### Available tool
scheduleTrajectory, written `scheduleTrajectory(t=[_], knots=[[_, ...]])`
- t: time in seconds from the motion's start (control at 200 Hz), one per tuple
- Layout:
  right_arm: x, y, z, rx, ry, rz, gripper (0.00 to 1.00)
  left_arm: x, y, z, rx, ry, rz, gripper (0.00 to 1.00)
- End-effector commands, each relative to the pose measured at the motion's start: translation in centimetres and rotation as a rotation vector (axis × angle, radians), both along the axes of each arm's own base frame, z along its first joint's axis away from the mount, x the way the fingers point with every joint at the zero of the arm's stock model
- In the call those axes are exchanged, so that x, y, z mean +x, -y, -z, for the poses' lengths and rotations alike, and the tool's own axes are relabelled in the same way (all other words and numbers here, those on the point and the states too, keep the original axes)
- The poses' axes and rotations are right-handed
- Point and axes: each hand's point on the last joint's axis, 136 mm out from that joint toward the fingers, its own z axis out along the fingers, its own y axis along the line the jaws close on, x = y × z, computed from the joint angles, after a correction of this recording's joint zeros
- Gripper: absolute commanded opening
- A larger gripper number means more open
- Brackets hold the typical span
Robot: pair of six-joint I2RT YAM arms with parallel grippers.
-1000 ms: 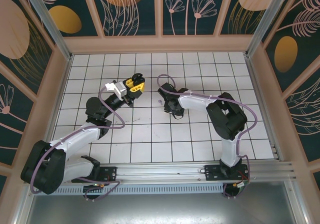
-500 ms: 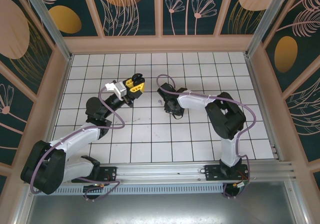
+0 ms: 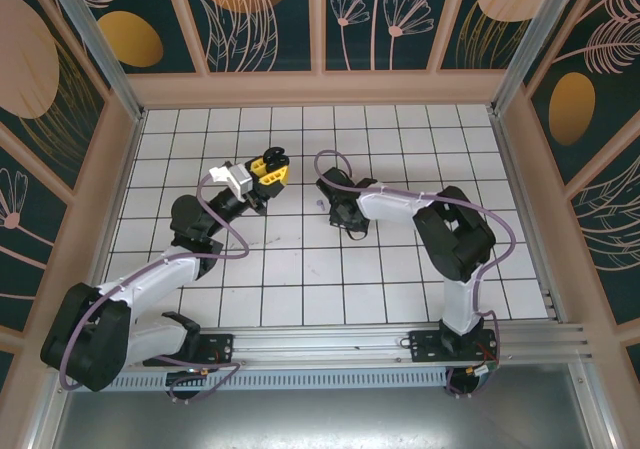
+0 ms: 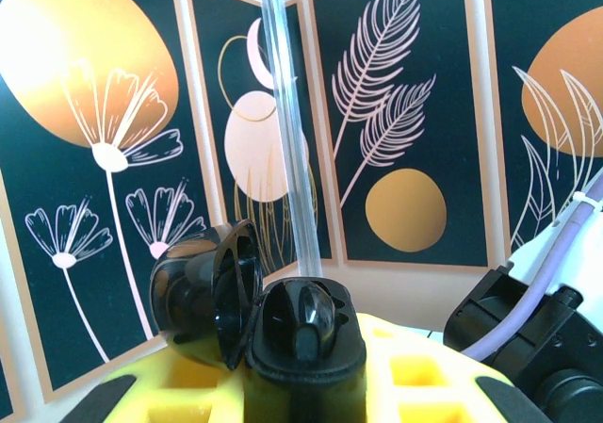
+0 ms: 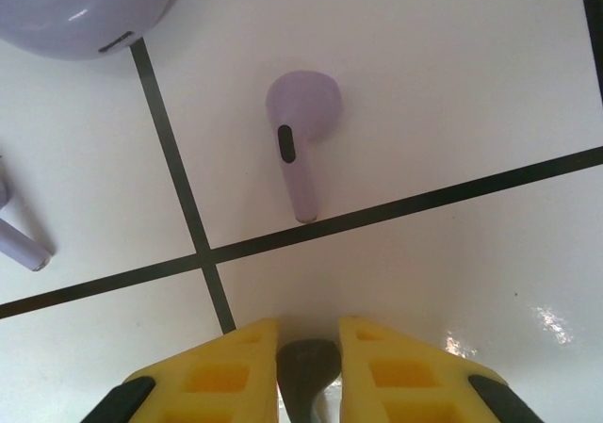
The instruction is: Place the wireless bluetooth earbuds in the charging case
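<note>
Left gripper (image 4: 301, 376) jaws pressed on black charging case (image 4: 303, 333), held up off the table; lid (image 4: 205, 291) hinged open toward 10 o'clock; dark earbud shape seated in case; right gripper (image 5: 308, 348) jaws nearly together, closing on a black earbud (image 5: 308, 371) just above white tiled floor (image 5: 452, 93); lilac earbud (image 5: 301, 136) lies flat at 12 o'clock from those jaws, stem pointing 6 o'clock, untouched; lilac rounded object (image 5: 80, 4) at 11 o'clock; second lilac stem (image 5: 17, 242) at 9 o'clock edge.

Open black charging case (image 4: 303, 336) in left claw (image 4: 306, 387)
</note>
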Motion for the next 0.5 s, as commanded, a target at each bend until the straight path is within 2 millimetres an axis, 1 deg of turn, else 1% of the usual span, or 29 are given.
scheduleTrajectory(t=[0.0, 0.125, 0.225, 0.325, 0.405, 0.49], knots=[[-0.1, 0.3, -0.6, 0.009, 0.032, 0.001, 0.19, -0.8, -0.3, -1.9, -0.031, 0.045, 0.006, 0.0], [0.4, 0.0, -2.7, 0.041, 0.086, -0.007, 0.19, -1.0, -0.3, -2.2, -0.03, 0.051, 0.011, 0.0], [1.3, -0.4, -5.8, 0.084, 0.163, -0.015, 0.18, -1.2, -0.2, -2.3, -0.021, 0.065, 0.016, 0.0], [2.1, -1.0, -9.9, 0.142, 0.259, -0.034, 0.18, -1.4, -0.1, -2.4, -0.003, 0.09, 0.014, 0.0], [2.6, -1.4, -13.7, 0.194, 0.345, -0.061, 0.18, -1.5, -0.1, -2.4, 0.014, 0.114, 0.01, 0.0], [3.1, -1.9, -18.3, 0.246, 0.442, -0.095, 0.18, -1.6, -0.1, -2.5, 0.028, 0.135, 0.0, 0.0]])
